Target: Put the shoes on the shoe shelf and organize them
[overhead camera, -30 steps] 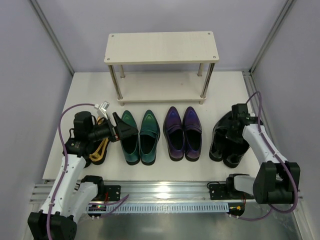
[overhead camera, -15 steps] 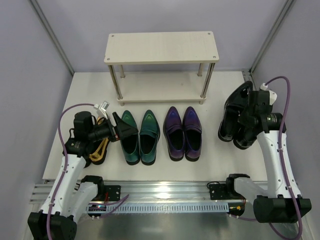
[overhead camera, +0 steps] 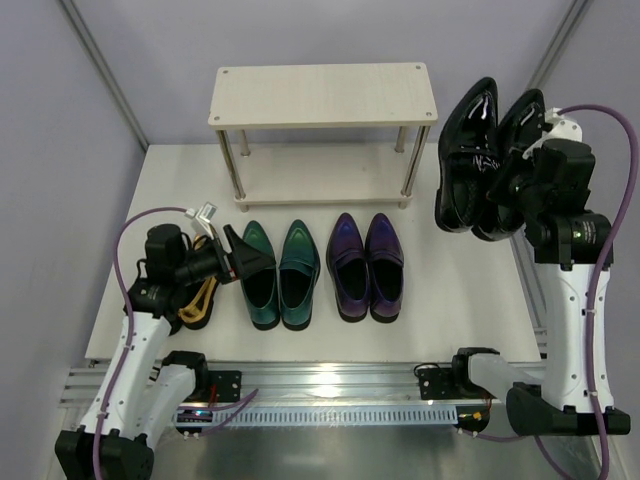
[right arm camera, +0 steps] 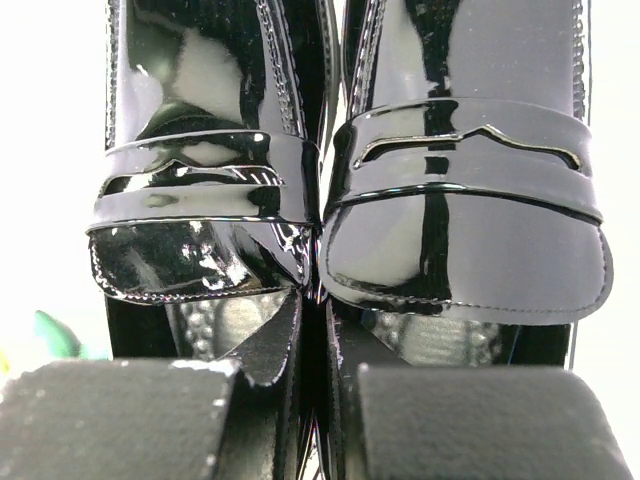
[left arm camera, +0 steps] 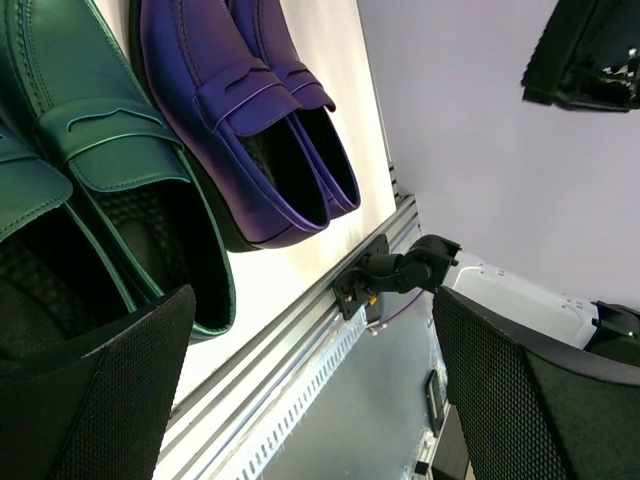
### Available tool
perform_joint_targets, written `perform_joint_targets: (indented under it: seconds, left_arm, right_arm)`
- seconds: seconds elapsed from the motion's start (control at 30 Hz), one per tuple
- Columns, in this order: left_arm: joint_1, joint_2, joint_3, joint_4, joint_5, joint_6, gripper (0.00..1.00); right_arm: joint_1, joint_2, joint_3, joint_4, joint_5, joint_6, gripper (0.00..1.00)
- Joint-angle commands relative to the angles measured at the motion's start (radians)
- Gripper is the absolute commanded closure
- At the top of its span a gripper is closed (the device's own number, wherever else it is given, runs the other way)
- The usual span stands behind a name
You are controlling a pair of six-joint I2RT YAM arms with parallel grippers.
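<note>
A pair of black shoes (overhead camera: pixel 478 160) hangs in the air just right of the shoe shelf (overhead camera: pixel 322 95), at the height of its top board. My right gripper (overhead camera: pixel 517 172) is shut on the two inner walls of that pair (right arm camera: pixel 440 200), pinched together between its fingers (right arm camera: pixel 322 385). The teal pair (overhead camera: pixel 280 275) and the purple pair (overhead camera: pixel 367 265) lie side by side on the table in front of the shelf. The gold pair (overhead camera: pixel 197 297) lies at the left, mostly hidden under my left arm. My left gripper (overhead camera: pixel 243 256) stands open beside the teal pair (left arm camera: pixel 110 170), holding nothing (left arm camera: pixel 315 390).
Both shelf boards are bare. An aluminium rail (overhead camera: pixel 330 380) runs along the table's near edge. Grey walls and slanted frame posts (overhead camera: pixel 105 85) close in both sides. The right arm's base (left arm camera: pixel 520 295) sits by the rail.
My right gripper has lifted the black pair off the table at the right and carried it up and back, beside the shelf's right end. The left arm has not moved.
</note>
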State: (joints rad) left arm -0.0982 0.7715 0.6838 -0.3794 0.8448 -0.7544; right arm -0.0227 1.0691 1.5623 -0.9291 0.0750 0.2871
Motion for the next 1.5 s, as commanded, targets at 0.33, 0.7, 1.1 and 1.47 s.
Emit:
perform_joint_targets:
  seconds: [0.33, 0.7, 1.1, 1.47]
  left_arm:
    - [-0.003, -0.043, 0.0, 0.028, -0.016, -0.022, 0.0]
    - [-0.003, -0.064, -0.017, 0.007, -0.027, -0.017, 0.0]
    - [-0.003, -0.061, -0.017, -0.01, -0.03, -0.01, 0.0]
    - [-0.003, -0.066, -0.024, -0.032, -0.046, 0.0, 0.0]
  right_arm:
    - [0.12, 0.314, 0.479, 0.409, -0.407, -0.037, 0.96]
    - [0.342, 0.597, 0.797, 0.432, 0.029, -0.083, 0.96]
    - [0.464, 0.696, 0.892, 0.608, 0.367, -0.198, 0.96]
    - [0.461, 0.772, 0.915, 0.647, 0.368, -0.229, 0.96]
